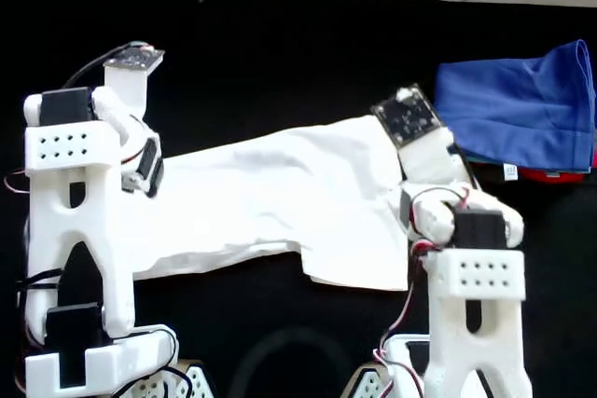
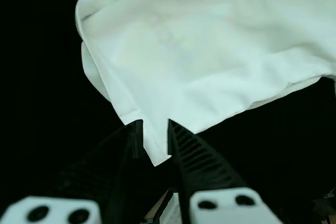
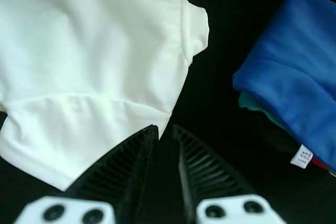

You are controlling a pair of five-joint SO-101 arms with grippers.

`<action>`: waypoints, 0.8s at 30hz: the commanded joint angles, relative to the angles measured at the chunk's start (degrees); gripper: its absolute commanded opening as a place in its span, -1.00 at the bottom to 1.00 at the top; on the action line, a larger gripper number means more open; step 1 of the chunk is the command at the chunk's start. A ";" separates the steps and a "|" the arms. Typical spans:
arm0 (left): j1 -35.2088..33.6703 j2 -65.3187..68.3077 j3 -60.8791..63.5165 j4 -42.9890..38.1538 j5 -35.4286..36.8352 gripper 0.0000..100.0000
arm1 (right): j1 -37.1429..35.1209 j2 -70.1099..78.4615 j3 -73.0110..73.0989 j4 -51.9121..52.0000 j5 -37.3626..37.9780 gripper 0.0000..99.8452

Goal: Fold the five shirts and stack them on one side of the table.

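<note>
Left arm (image 1: 75, 221) and right arm (image 1: 476, 295): white printed shells, black servos, red and black cables. Fingers (image 2: 197, 158) black, ribbed, white bolted bases.

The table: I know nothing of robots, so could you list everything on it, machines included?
White cloth shirt: one, white, spread flat on the table between the two arms.
Folded blue mesh shirt: one, blue, top of a stack beside the right arm.
Folded teal shirt: one, teal, an edge showing under the blue one.
Folded red shirt: one, red, an edge showing at the bottom of the stack.
Black table surface: one, black, under everything.
Robot arms: two, white with black parts, left arm and right arm.
Left gripper: one, black, at one edge of the white shirt.
Right gripper: one, black, at the shirt's opposite edge.
</note>
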 commanded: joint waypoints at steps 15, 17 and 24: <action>-2.15 40.13 -23.78 -19.16 8.79 -0.98 | -4.26 66.59 -37.14 -18.24 -14.07 -0.99; -4.00 44.88 -28.44 -19.16 8.70 -0.98 | -2.59 73.27 -43.56 -18.24 -13.98 -0.99; -6.73 60.79 -45.49 -14.07 8.88 -0.98 | 1.89 88.31 -65.27 -12.70 -14.15 -0.99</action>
